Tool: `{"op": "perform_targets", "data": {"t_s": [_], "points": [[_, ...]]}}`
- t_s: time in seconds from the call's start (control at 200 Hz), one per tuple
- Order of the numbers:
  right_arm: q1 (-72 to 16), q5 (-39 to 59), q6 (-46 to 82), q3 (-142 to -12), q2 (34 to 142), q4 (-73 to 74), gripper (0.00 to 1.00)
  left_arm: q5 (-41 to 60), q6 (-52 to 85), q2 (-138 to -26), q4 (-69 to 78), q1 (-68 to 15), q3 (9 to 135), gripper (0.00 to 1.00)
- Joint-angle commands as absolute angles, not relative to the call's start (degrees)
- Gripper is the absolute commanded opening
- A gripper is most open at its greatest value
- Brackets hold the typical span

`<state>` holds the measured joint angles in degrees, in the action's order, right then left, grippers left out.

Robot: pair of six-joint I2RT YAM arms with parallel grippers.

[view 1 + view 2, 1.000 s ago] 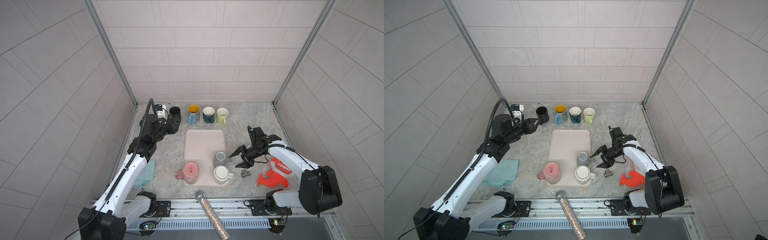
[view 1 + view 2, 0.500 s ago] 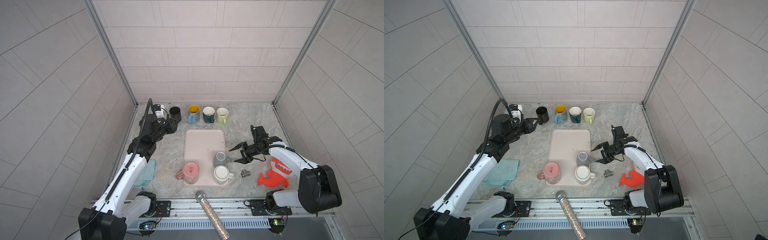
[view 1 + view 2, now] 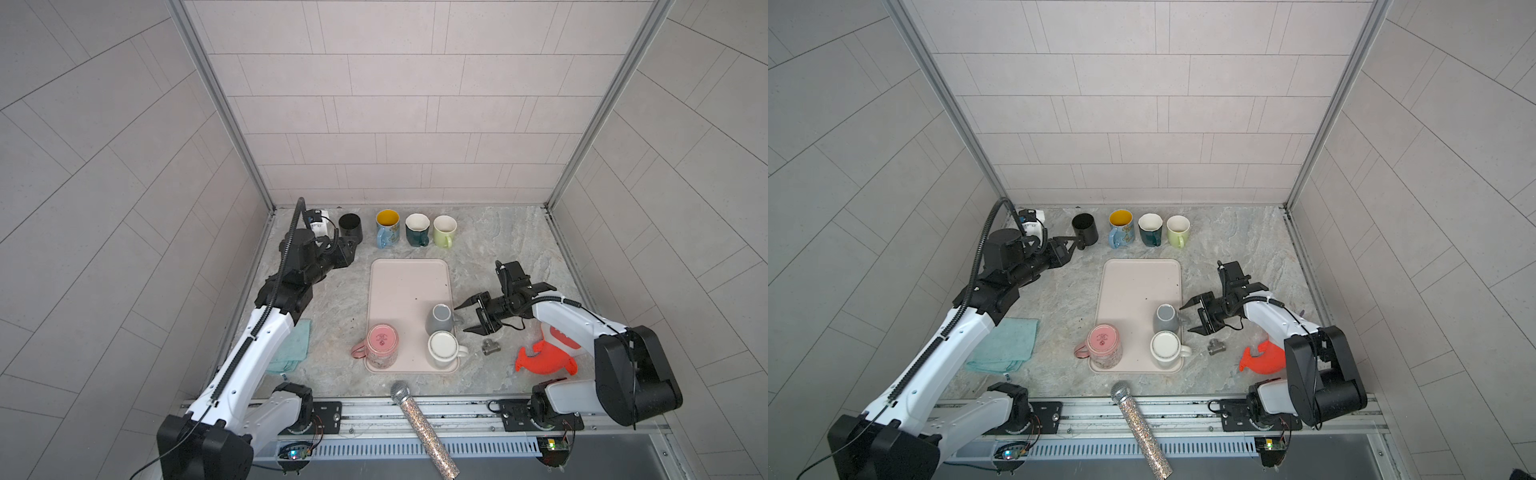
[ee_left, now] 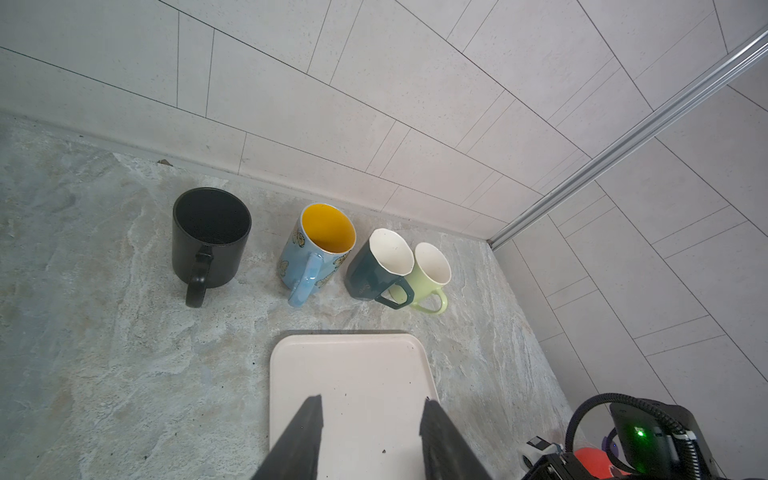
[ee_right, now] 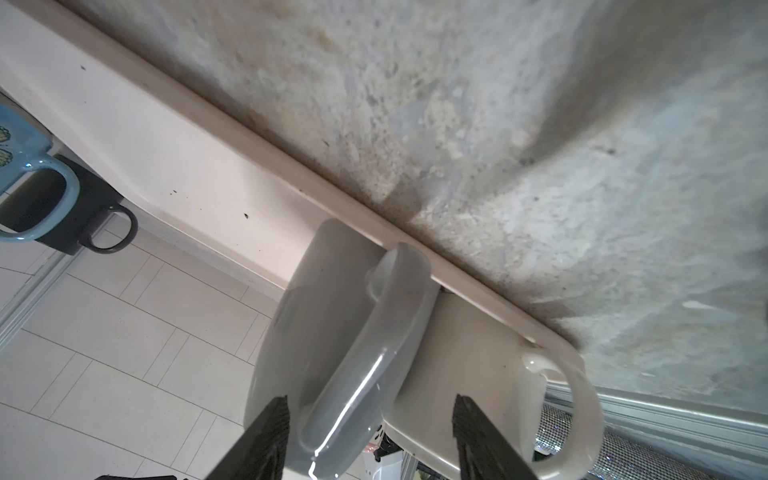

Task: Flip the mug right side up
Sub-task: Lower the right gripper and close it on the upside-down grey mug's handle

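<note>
As right end effector (image 3: 460, 320) gapes, mug (image 3: 439, 319) handle seemingly lies between.

In the right wrist view the picture's edge cuts the grey mug (image 5: 316, 332), hiding its far end, and clips the right fingers (image 5: 266, 449); the cream mug (image 5: 478, 374) sits half behind the grey handle; the blue mug (image 5: 16, 137) is cropped too; in the left wrist view the left fingers (image 4: 299, 444) and tray (image 4: 353, 365) run off the edge; in both top views arms cover part of the red toy (image 3: 544, 359) and the cloth (image 3: 291, 349); the metal piece (image 3: 490, 345) on the tabletop is too small to identify.
</note>
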<state>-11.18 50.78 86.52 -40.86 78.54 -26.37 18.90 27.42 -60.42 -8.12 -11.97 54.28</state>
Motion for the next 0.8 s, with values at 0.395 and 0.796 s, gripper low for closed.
{"op": "perform_targets", "data": {"t_s": [0.395,0.796], "points": [[-13.01,47.58,95.69,-39.99,84.65,-12.81,0.63,18.19,26.81,-61.05,-8.53,-11.55,53.99,0.44],[-14.14,47.41,102.21,-39.92,90.26,0.15,0.57,17.89,26.41,-61.98,-9.08,-11.34,54.66,0.44]]}}
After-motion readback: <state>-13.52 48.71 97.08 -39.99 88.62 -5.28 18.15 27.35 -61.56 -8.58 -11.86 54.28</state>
